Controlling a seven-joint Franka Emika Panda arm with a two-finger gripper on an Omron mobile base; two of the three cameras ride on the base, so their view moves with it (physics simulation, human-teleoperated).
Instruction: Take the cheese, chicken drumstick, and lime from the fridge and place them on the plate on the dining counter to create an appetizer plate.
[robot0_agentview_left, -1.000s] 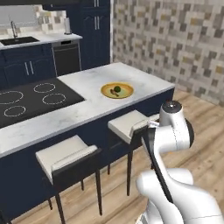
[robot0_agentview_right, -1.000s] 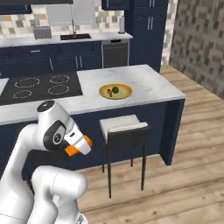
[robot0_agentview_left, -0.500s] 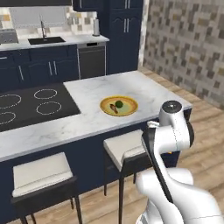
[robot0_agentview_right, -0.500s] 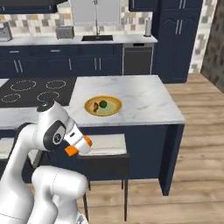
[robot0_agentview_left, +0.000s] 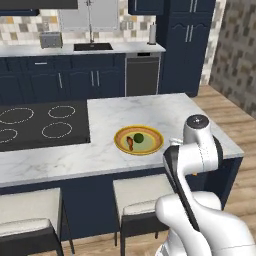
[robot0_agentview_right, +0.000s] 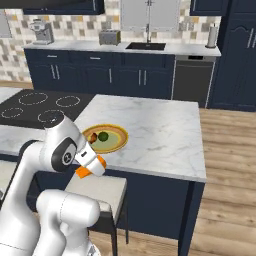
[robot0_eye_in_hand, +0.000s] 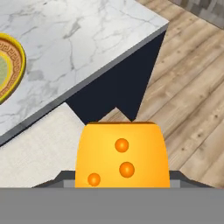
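The cheese (robot0_eye_in_hand: 122, 155) hides the end effector's fingers; the plate (robot0_eye_in_hand: 9, 70) is cut off.

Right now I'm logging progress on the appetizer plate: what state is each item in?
cheese: held in the gripper, not yet on the plate
lime: on the plate
chicken drumstick: on the plate, beside the lime
plate: on the dining counter

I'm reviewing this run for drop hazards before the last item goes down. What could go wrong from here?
1. The orange holed cheese wedge hangs over the cream stool seat and wooden floor, not the white marble counter; a slip would drop it off the counter.
2. The yellow patterned plate already holds a green lime and a brown chicken drumstick; setting the cheese down carelessly might knock them.
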